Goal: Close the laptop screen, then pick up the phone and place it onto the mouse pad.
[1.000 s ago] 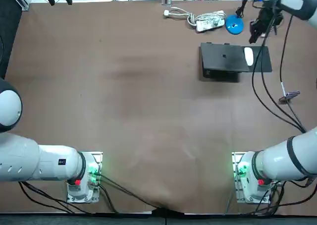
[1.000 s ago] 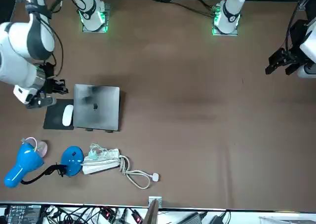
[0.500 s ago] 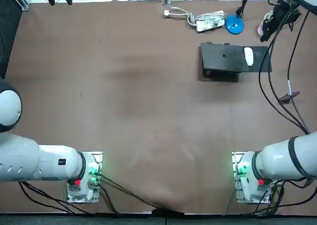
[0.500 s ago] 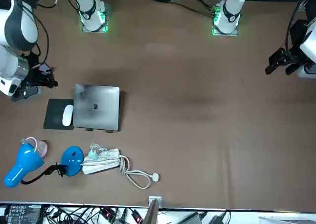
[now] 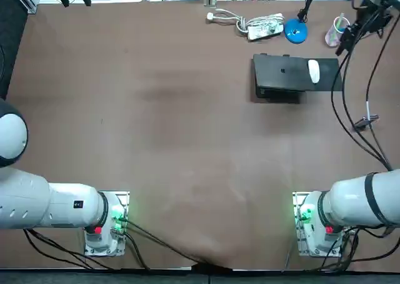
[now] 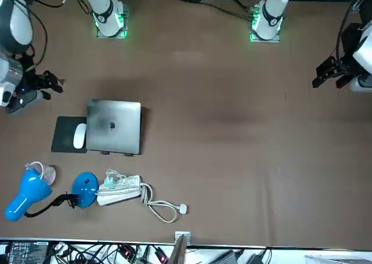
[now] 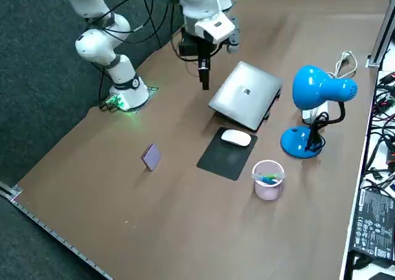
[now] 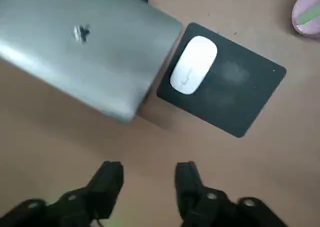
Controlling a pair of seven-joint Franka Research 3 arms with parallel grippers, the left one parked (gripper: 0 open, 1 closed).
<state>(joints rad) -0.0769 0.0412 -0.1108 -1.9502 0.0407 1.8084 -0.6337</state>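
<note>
laptop [image 7: 245, 96] lid is down; i see my right gripper [image 8: 147, 173] hanging near it, jaws parted, empty; phone [image 7: 150, 156] lies well apart.

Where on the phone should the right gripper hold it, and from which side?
Probably grip the phone across its long edges, mid-length, coming from above: it is thin and nothing stands close to it. The right gripper, open, hangs beside the laptop.
</note>
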